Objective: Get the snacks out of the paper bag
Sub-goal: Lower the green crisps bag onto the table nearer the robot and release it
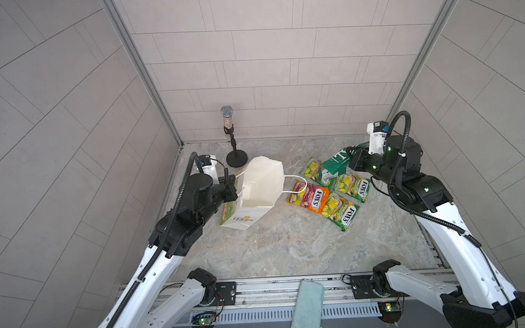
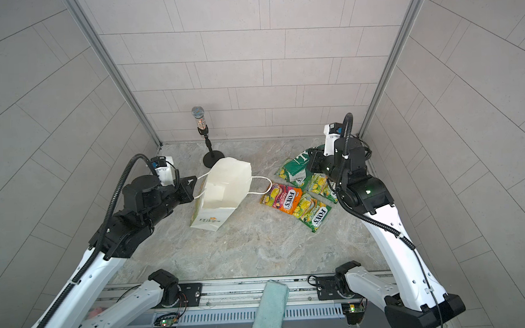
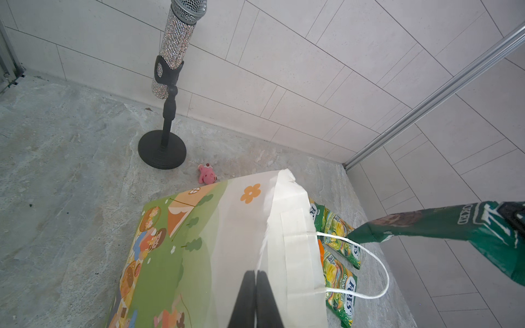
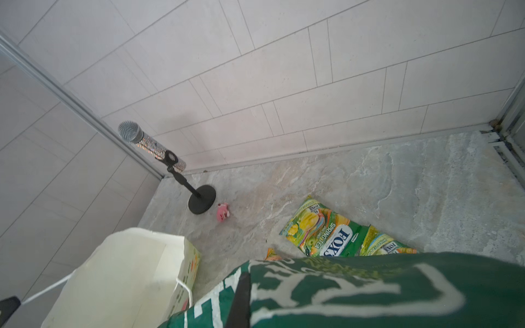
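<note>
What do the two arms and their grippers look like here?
The left arm and right arm match: glossy white lower links, black joint housings, a black corrugated cable conduit along each, a white wrist camera block with blue detail. The left gripper and right gripper are black with slim dark jaws.

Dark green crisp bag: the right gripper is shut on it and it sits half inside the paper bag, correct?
No. The right gripper is shut on the dark green crisp bag, but it hangs wholly outside the paper bag, above the FOX'S packets. Both top views show this.
</note>
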`<state>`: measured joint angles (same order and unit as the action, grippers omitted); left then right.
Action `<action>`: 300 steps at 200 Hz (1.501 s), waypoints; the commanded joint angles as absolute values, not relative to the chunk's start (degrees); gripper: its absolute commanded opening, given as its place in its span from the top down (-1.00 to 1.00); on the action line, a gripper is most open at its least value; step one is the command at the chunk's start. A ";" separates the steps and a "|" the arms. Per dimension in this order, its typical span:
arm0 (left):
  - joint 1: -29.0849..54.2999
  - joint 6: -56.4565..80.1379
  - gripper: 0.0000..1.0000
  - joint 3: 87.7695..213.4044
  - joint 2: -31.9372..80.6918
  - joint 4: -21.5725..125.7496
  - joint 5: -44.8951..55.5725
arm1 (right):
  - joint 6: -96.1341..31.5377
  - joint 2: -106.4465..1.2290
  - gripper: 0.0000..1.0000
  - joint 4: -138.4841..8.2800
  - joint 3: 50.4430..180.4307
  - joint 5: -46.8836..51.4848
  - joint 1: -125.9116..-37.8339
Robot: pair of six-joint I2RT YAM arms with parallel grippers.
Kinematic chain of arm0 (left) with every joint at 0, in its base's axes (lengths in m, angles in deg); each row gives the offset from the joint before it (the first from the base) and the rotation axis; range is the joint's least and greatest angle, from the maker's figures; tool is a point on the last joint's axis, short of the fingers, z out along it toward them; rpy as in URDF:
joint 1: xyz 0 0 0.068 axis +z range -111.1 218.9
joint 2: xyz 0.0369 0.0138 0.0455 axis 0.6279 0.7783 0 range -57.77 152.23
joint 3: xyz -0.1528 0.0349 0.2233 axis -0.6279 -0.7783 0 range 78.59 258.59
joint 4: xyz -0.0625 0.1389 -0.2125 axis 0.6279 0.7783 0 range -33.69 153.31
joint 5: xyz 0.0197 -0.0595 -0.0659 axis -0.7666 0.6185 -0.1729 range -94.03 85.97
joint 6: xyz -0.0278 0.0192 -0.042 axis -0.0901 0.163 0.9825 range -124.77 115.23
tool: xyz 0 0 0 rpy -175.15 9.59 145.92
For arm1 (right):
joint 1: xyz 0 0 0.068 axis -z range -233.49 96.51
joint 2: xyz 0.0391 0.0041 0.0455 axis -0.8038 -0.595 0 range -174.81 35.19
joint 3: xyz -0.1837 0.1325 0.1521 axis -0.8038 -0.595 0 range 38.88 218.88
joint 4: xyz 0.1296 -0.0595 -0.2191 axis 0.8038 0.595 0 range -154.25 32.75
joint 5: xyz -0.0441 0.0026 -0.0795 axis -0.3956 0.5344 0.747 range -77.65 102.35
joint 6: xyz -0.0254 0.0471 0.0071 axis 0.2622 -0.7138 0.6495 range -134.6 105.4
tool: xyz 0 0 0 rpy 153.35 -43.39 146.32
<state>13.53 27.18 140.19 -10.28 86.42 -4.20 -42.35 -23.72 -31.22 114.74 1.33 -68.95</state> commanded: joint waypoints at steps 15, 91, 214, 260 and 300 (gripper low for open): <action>17.51 26.26 1.00 142.00 -9.69 84.22 1.81 | -38.43 -19.25 1.00 -29.20 110.88 -8.46 -68.87; 23.48 25.84 1.00 141.91 -9.17 83.29 6.73 | -41.51 -16.72 1.00 -34.25 100.86 -26.20 -72.71; 25.01 25.56 1.00 141.79 -9.51 83.64 7.90 | -55.83 -29.28 1.00 -71.55 88.30 -28.79 -91.35; 25.17 25.79 1.00 141.47 -9.65 83.55 8.08 | -61.92 -36.28 1.00 -88.49 80.90 -34.08 -91.47; 25.14 26.00 1.00 141.34 -9.62 83.29 8.23 | -60.01 -38.25 1.00 -85.14 78.88 -35.09 -91.50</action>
<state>24.74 26.26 140.32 -8.93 84.43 7.58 -60.38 -39.09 -82.58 79.18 -33.01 -91.27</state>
